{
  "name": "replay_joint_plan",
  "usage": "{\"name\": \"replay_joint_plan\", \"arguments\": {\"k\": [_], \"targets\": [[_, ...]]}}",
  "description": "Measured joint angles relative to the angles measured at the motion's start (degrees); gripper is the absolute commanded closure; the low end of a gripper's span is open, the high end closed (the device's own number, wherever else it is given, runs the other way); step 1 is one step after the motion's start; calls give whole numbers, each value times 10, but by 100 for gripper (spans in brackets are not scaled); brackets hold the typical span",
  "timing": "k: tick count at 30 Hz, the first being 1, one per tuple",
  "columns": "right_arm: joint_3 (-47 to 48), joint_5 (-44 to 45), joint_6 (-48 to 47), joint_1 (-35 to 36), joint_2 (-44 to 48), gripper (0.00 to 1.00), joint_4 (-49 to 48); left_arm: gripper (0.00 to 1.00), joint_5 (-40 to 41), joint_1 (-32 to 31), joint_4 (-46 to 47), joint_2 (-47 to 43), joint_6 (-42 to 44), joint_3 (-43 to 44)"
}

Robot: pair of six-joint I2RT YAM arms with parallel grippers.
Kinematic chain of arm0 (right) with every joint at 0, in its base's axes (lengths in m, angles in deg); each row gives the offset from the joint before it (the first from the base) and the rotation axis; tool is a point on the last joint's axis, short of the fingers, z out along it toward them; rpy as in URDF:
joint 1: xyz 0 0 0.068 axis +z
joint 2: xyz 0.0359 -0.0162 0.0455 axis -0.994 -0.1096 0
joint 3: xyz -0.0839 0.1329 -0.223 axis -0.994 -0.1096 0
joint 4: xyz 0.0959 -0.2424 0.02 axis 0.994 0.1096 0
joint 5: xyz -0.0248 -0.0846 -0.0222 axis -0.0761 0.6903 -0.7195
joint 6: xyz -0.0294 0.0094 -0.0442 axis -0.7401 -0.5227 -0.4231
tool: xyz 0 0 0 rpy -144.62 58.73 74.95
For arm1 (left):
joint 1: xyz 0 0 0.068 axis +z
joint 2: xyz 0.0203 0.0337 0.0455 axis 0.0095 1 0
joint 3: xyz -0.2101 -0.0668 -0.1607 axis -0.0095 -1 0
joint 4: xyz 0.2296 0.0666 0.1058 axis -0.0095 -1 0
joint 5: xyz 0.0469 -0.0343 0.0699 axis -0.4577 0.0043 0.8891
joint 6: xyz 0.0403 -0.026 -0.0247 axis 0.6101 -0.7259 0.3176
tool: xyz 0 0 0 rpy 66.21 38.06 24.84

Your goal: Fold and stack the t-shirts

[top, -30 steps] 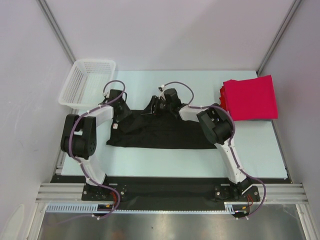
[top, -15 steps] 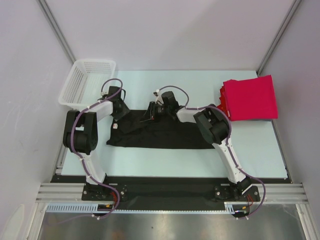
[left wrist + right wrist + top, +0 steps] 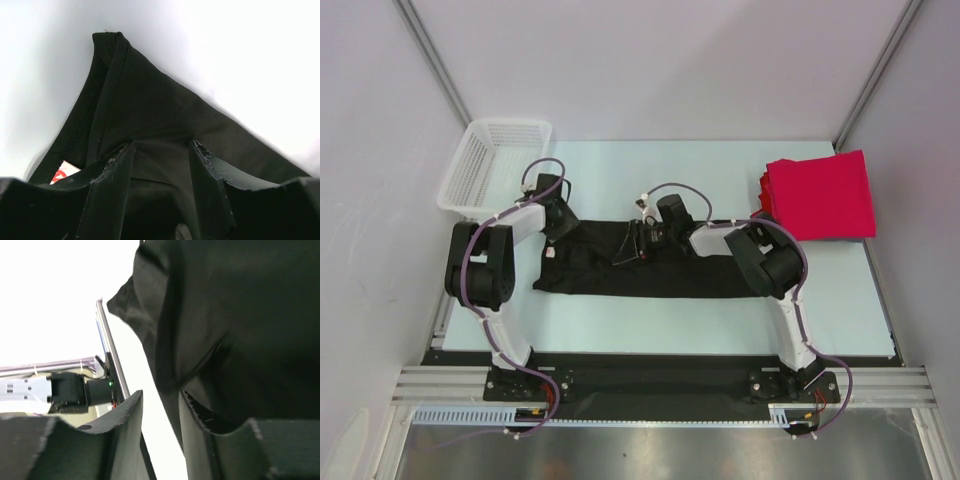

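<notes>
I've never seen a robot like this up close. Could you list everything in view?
black t-shirt: one, black, spread across the table's middle
red t-shirts: folded stack, count unclear, bright red, far right corner
basket: one, white mesh, far left corner
table: one, pale blue, under everything
left arm, right arm: two, white and black, near edge
left hand: black, black cloth between its fingers, grip unclear
right hand: black, open, beside the shirt's fold

Even overhead light is casting soft shadows on the table (image 3: 620, 322), while both wrist views are blowing out white behind a blurred black t-shirt (image 3: 150, 115).
</notes>
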Motion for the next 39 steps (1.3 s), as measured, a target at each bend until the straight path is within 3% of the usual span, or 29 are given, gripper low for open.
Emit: {"name": "replay_joint_plan", "arguments": {"k": [1,6,16,25,39], "targets": [[-11,-1,-5,0,10,51,-1,45,2,0,1,-1,0,-1],[-23,8,-24,2,29,41,3,45,7,0,4,-7,0,-9],[93,65,-34,15,10,40,29,45,7,2,6,-14,0,-19],[226,75,-22,37,-108,42,34,45,7,2,6,-15,0,-19],[294,113,-14,52,-154,44,119,45,7,2,1,-15,0,-18]]}}
